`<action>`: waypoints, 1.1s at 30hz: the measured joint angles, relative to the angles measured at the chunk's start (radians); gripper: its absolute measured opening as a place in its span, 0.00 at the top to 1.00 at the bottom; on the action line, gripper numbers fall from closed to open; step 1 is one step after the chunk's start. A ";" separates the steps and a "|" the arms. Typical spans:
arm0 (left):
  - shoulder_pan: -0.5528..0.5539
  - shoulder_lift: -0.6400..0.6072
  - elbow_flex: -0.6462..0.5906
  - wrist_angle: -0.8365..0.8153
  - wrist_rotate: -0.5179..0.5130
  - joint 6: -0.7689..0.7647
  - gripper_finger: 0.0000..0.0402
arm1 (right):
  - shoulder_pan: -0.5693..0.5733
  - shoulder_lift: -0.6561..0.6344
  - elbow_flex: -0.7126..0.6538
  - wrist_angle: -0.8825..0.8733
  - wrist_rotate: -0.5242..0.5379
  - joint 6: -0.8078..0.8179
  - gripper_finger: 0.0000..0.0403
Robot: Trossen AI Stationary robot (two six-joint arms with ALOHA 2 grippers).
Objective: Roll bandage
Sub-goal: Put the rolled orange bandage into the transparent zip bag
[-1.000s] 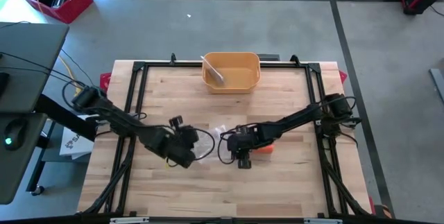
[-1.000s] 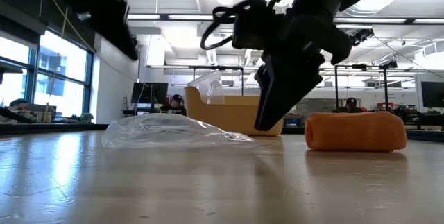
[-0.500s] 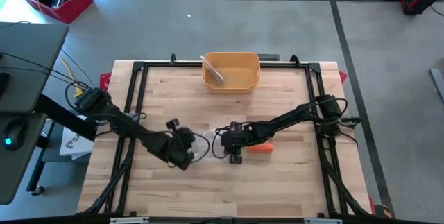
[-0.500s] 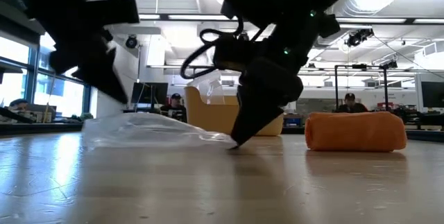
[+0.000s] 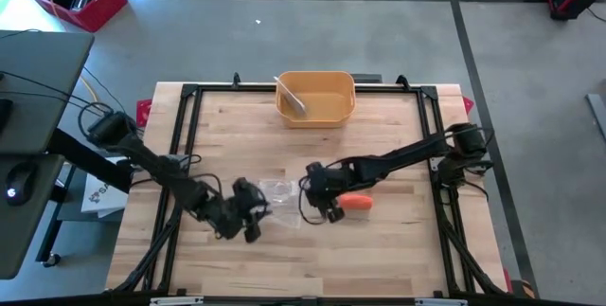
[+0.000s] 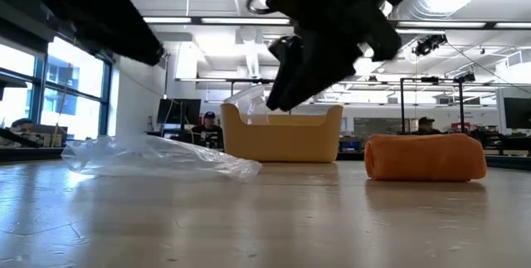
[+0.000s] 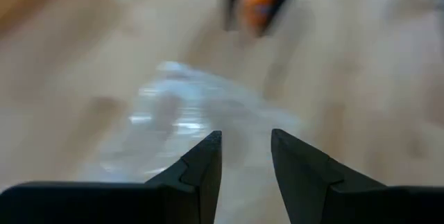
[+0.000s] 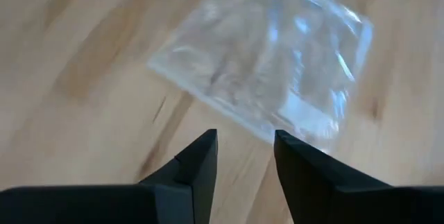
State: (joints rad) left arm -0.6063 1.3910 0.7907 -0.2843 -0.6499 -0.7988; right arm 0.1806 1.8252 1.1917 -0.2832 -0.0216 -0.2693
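Clear plastic bag (image 5: 279, 195) lies crumpled flat near the middle of the table (image 5: 398, 240), empty as far as can be told. Orange bandage roll (image 5: 355, 202) sits just beside it toward the table's right edge, rolled up. Left gripper (image 5: 248, 221) hovers at the bag's near-left side, fingers parted by a narrow gap, nothing between them. Right gripper (image 5: 317, 192) hangs between bag and bandage, fingers likewise slightly apart and empty. Yellow bin (image 5: 315, 98) stands at the far edge. Judgement: the rolling looks done; bagging the roll or placing it in the bin may remain.
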 joint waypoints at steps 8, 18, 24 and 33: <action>-0.021 0.199 -0.066 0.128 -0.038 -0.163 0.70 | -0.004 0.093 -0.004 0.047 0.066 -0.404 0.66; 0.026 0.311 -0.075 0.029 0.019 -0.212 0.70 | 0.070 0.222 -0.004 0.323 0.314 -0.578 0.66; 0.020 0.312 -0.074 0.031 0.020 -0.212 0.70 | 0.082 0.231 -0.004 0.358 0.353 -0.656 0.66; 0.017 0.312 -0.076 0.060 0.032 -0.149 0.70 | 0.022 0.231 -0.004 0.356 0.322 -0.616 0.69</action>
State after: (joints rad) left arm -0.5892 1.7031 0.7151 -0.2242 -0.6182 -0.9481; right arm 0.2025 2.0563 1.1877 0.0724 0.3001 -0.8853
